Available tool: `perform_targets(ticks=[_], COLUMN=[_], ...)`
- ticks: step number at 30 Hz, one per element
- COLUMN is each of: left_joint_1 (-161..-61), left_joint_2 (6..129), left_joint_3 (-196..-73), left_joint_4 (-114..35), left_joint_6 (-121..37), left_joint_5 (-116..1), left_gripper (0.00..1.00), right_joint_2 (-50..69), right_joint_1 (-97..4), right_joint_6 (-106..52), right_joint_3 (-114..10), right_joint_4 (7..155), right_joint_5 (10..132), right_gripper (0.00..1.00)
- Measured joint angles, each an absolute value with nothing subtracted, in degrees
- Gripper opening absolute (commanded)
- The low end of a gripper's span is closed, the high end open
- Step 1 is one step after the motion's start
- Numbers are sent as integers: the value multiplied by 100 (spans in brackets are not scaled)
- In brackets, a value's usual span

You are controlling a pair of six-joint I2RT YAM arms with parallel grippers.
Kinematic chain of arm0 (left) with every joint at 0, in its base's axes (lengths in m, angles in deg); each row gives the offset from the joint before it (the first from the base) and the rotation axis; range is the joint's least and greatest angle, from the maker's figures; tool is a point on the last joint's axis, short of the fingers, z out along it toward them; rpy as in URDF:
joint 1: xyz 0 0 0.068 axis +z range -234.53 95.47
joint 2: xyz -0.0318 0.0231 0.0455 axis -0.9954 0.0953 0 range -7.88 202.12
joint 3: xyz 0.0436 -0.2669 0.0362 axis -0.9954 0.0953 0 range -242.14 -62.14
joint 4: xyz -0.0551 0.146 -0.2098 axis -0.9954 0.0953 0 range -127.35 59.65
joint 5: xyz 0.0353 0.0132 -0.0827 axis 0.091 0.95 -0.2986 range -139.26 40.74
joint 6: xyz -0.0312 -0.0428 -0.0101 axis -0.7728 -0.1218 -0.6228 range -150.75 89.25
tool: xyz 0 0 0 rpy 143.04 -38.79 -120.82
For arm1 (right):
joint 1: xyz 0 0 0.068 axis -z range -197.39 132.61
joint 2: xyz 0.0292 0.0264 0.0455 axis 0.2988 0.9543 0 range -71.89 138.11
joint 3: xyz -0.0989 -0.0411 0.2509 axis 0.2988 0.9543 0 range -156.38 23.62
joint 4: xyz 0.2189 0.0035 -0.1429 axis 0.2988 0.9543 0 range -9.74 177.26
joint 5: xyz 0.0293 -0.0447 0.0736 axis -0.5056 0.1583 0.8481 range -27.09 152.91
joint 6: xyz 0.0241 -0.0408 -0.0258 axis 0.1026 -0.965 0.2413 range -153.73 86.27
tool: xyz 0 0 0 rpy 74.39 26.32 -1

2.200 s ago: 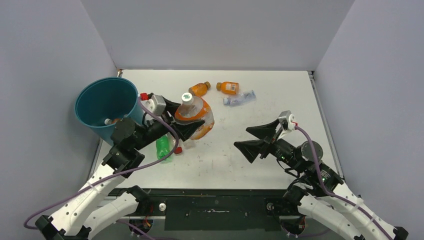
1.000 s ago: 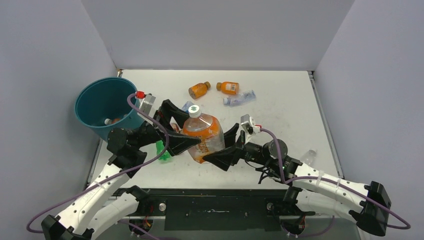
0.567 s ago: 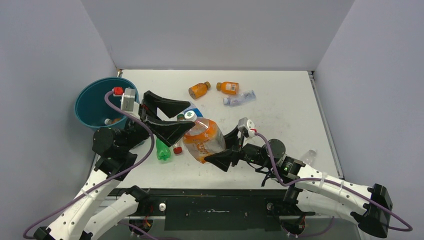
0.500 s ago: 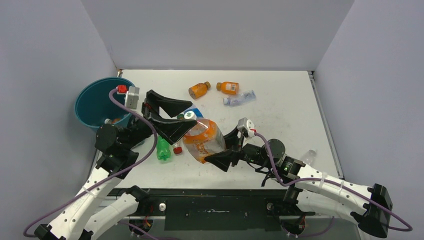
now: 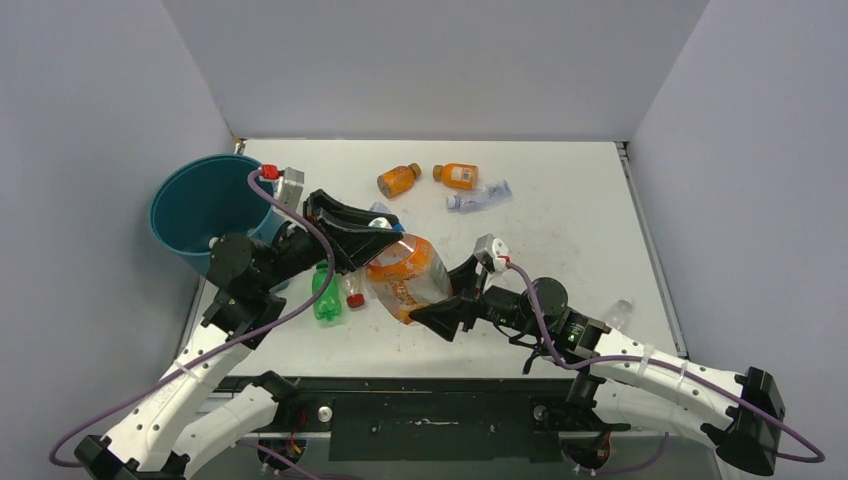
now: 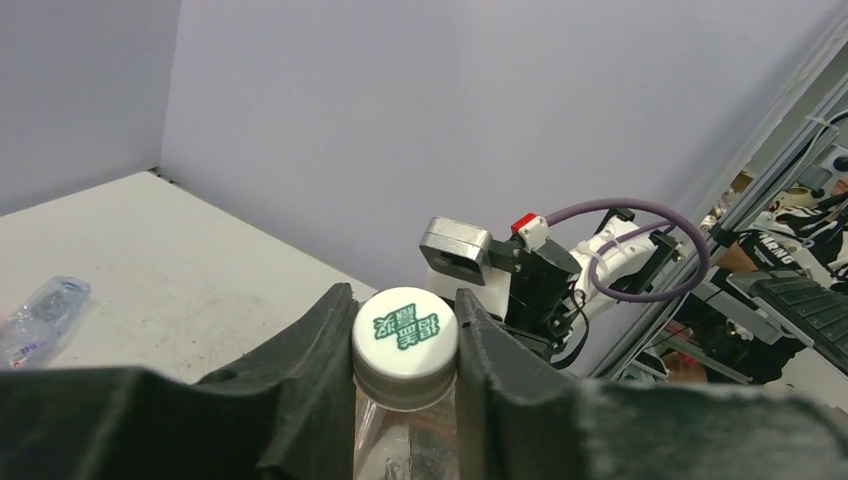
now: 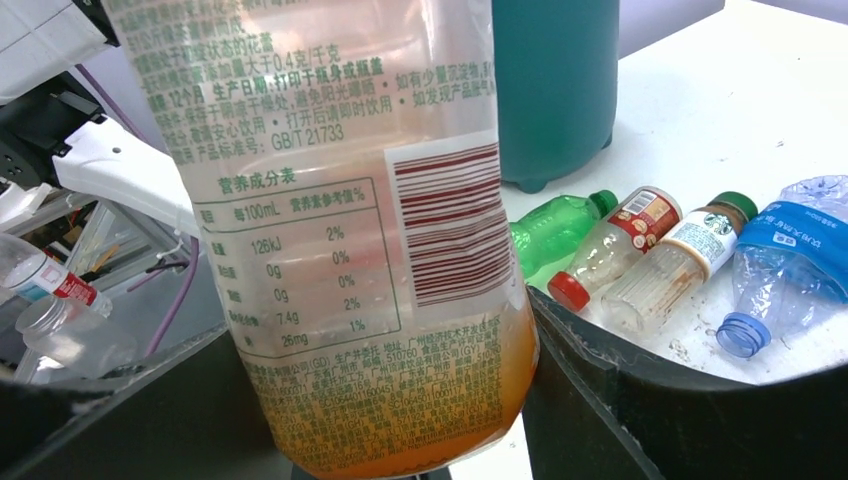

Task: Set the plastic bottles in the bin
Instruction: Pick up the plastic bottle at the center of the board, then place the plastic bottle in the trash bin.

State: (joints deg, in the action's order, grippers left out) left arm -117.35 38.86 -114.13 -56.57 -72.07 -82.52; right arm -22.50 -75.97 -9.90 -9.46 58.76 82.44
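From above, the left gripper [image 5: 372, 232] is clenched on the top of a large orange-drink bottle [image 5: 405, 278], while the right gripper [image 5: 447, 300] grasps its lower body. The bottle hangs tilted over the desk [image 5: 570, 230], near the teal bin [image 5: 200, 195].

In the left wrist view, both fingers [image 6: 310, 345] press against the bottle's white cap [image 6: 404, 325].

In the right wrist view, the labelled bottle fills the gap between the fingers. Behind it a green bottle [image 7: 555, 235], a red-capped bottle [image 7: 615, 240] and a blue-labelled bottle [image 7: 800, 245] lie on the desk near the bin.
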Motion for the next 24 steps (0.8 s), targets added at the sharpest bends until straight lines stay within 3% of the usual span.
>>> perform_targets(ticks=[1,3,11,19,24], left_joint_1=[-11730,-11730,-11739,-11735,-11735], left_joint_2=[3890,3899,3820,3455,3385], left_joint_3=[-11413,-11417,-12058,-13352,-13986], left_joint_4=[-5664,-5620,-4374,-3203,-2726], left_joint_6=[-7179,-7129,-6506,-5173,-4460], left_joint_5=[-8258,-8243,-7602,-5939,-4291], left_gripper=[0,0,0,0,0], right_joint_2=[-2252,-2257,-2484,-3815,-4661], right_joint_1=[-7597,-7600,-7632,-7632,-7632], right_joint_6=[-981,-952,-850,-723,-640], right_joint_3=[-948,-948,-1350,-1621,-1390], right_joint_4=[5885,5896,6958,8202,8392], right_joint_5=[8222,8253,8082,7278,6456], right_gripper=[94,90,90,90,90])
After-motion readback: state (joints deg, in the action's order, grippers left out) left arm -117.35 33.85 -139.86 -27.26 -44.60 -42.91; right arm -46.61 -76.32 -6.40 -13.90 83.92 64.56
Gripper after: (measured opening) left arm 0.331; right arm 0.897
